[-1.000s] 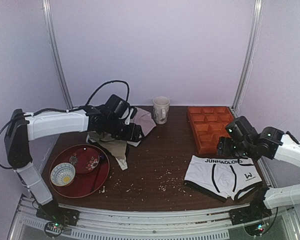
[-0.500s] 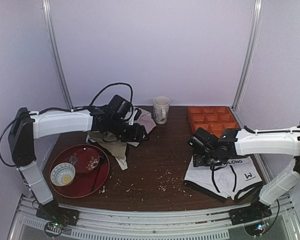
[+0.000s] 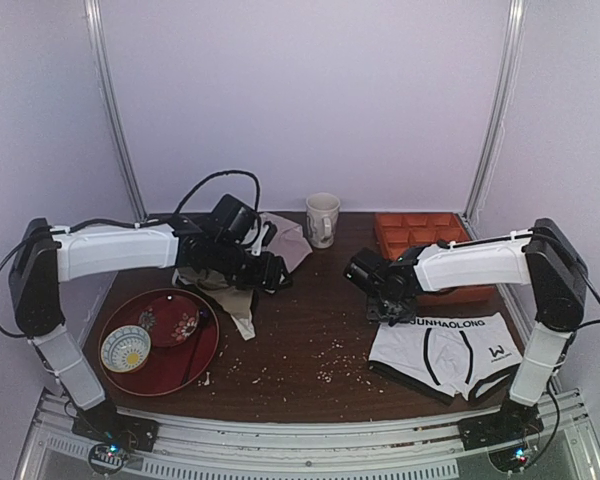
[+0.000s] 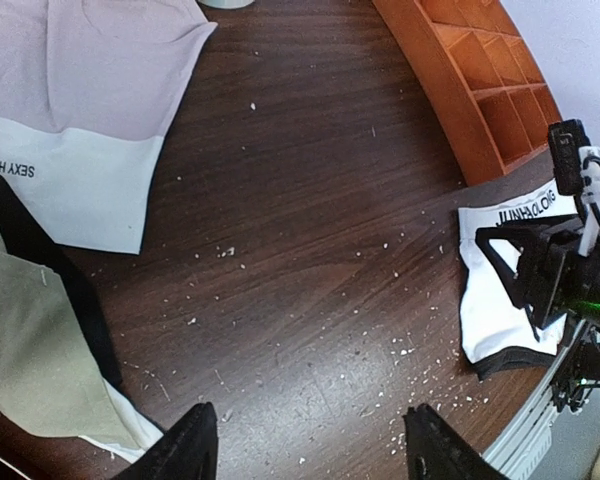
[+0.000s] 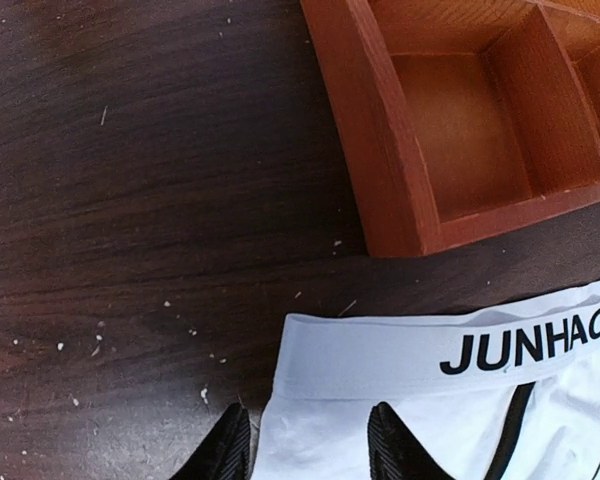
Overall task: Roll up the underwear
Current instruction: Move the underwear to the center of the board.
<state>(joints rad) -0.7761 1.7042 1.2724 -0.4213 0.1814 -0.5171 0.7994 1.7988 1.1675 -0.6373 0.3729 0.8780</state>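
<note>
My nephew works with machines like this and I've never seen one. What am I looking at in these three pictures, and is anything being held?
Two white robot arms are bolted at the near edge of a brown table. One picture comes from a fixed camera above and behind them. The other two come from cameras on the wrists, so the black tips at the bottom are each arm's own fingers. On the table lie white JUNHAOLONG underwear, an orange divided tray, a mug, a round red tray with a bowl, an olive garment, a pale cloth and crumbs. The left hand hangs open above bare wood, holding nothing. The right hand straddles the underwear's waistband corner, fingers apart, not yet pinching.
</note>
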